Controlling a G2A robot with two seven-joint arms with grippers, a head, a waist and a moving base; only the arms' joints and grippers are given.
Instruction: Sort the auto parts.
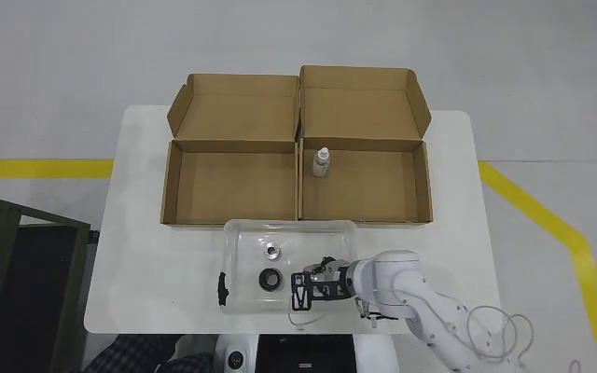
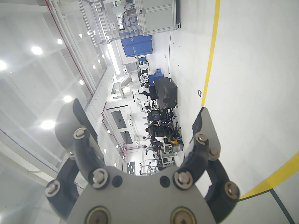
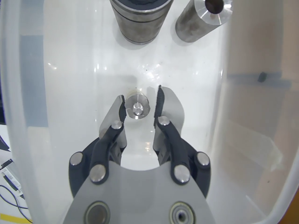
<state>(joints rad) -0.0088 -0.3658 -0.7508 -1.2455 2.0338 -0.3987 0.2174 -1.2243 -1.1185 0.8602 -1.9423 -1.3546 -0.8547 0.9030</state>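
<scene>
I judge the sort barely begun: one small white bottle-shaped part [image 1: 321, 162] stands in the right cardboard box [image 1: 378, 186], while a dark linear bearing [image 3: 140, 12], a steel sleeve [image 3: 201, 19] and a small silver pin [image 3: 137, 109] wait in the clear bin [image 1: 289, 225]. My right gripper [image 3: 140, 95] is down in the bin, its fingers apart on either side of the upright pin, one pad at its side and the other just clear, not clamped. My left gripper [image 2: 140, 107] is spread wide on nothing, aimed off the table.

Glossy clear plastic tray [image 3: 77, 82], dull metal bearing [image 3: 140, 17], metal sleeve [image 3: 201, 19] with shiny face
</scene>
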